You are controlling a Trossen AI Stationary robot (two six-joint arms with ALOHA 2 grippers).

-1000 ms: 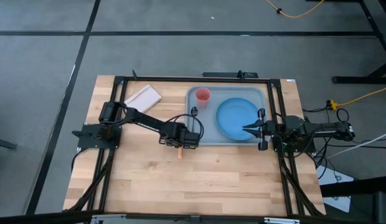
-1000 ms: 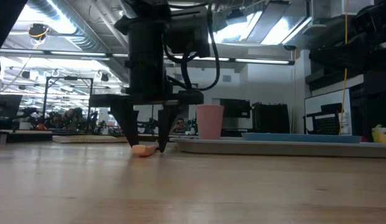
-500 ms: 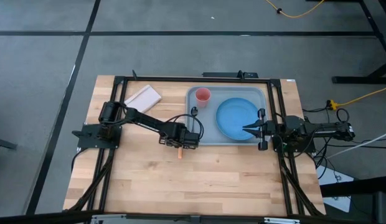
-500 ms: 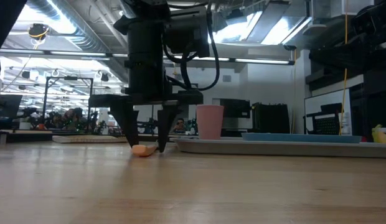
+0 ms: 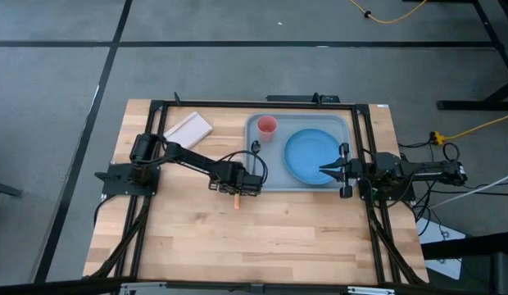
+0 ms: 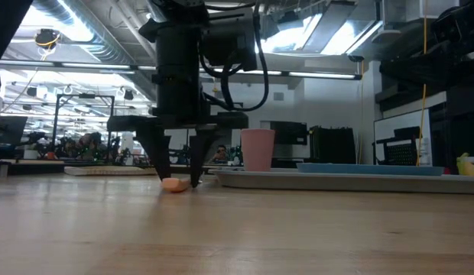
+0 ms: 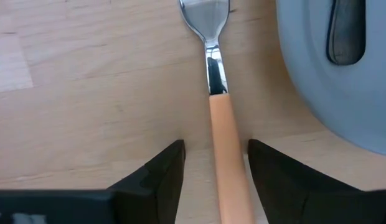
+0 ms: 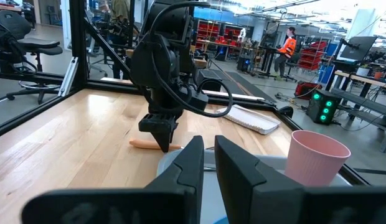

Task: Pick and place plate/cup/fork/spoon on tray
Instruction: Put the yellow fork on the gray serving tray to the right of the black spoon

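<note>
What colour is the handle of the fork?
Orange; the fork shows best in the left wrist view.

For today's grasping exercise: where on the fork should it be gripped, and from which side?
Grip the fork on its orange handle, from straight above. It lies flat on the table, and the handle is long, straight and narrow. The left end effector already straddles it, fingers open either side.

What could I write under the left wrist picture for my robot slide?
Left gripper open, its fingers straddling the orange handle of the fork on the wooden table, beside the tray.
</note>
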